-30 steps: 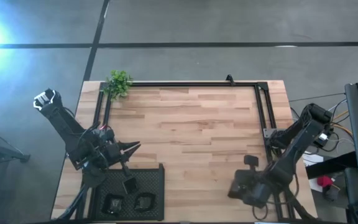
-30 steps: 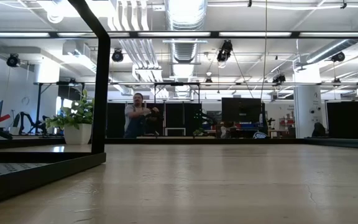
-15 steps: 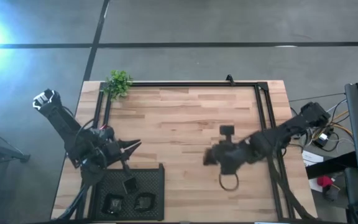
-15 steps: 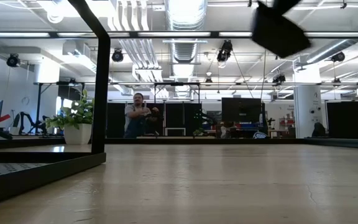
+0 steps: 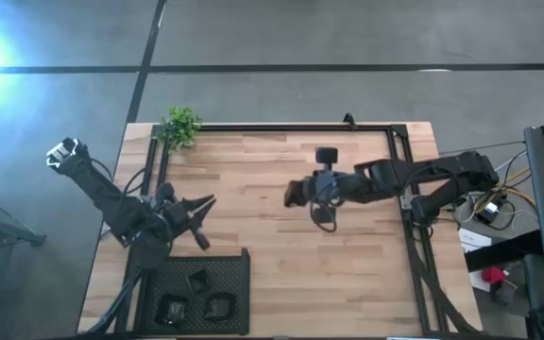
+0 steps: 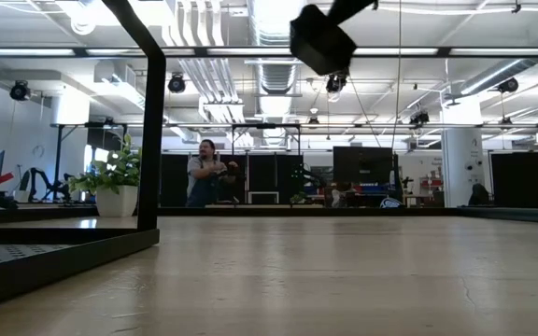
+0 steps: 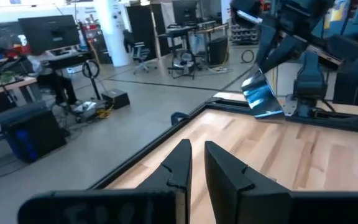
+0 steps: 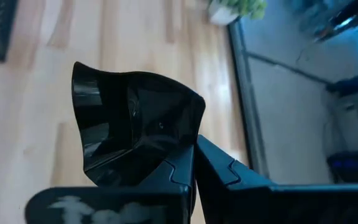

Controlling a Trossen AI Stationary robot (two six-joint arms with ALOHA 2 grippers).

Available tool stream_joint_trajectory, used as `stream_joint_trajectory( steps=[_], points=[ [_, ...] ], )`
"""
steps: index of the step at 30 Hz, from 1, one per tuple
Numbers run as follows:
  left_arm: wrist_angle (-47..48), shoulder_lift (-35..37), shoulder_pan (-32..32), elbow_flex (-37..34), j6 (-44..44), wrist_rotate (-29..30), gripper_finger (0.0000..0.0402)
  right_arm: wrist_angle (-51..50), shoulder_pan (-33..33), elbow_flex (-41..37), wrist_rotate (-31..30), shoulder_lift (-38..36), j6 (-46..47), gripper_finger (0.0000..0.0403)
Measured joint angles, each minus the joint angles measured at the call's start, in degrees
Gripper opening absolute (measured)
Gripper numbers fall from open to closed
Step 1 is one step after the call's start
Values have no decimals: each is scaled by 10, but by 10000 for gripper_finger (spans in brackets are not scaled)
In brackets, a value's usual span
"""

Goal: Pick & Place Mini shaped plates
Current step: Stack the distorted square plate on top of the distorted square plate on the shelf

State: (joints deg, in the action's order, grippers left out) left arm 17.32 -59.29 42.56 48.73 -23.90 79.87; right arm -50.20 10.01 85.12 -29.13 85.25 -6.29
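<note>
My right gripper [image 5: 300, 194] hangs over the middle of the table, shut on a glossy black mini plate [image 8: 135, 118] with upturned corners. The left wrist view shows the same plate [image 7: 263, 99] farther off. My left gripper [image 5: 206, 204] hovers above the table just beyond the black mesh tray [image 5: 239, 269], its fingers [image 7: 182, 163] only a narrow gap apart and touching nothing. Three more dark mini plates [image 5: 196, 280] [image 5: 171, 307] [image 5: 218, 305] lie flat in the tray. My right gripper pinches the plate between its two fingers [image 8: 179, 168] at one rim [image 8: 166, 152]. It reaches slanting down from the table's right side. The plate sticks out past the fingertips and is lifted clear, high above the wood [image 6: 323, 42].
A small green plant [image 5: 179, 126] stands at the far left corner. A black frame [image 5: 291, 127] runs along the table's far and side edges. Bare wood [image 5: 348, 274] lies between tray and right edge. A person [image 6: 208, 177] is in the room far behind.
My right arm has swung from the table's near right corner toward the far edge and the left, to the middle, carrying the plate in the air. My left gripper has drawn back from the tray a little toward the far edge.
</note>
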Motion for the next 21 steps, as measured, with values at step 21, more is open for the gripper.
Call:
stream_joint_trajectory(
  steps=[21],
  points=[
    [-33,-1,-20,1,-14,-43,44,152,-35,-4,7,1,-94,8]
  ],
)
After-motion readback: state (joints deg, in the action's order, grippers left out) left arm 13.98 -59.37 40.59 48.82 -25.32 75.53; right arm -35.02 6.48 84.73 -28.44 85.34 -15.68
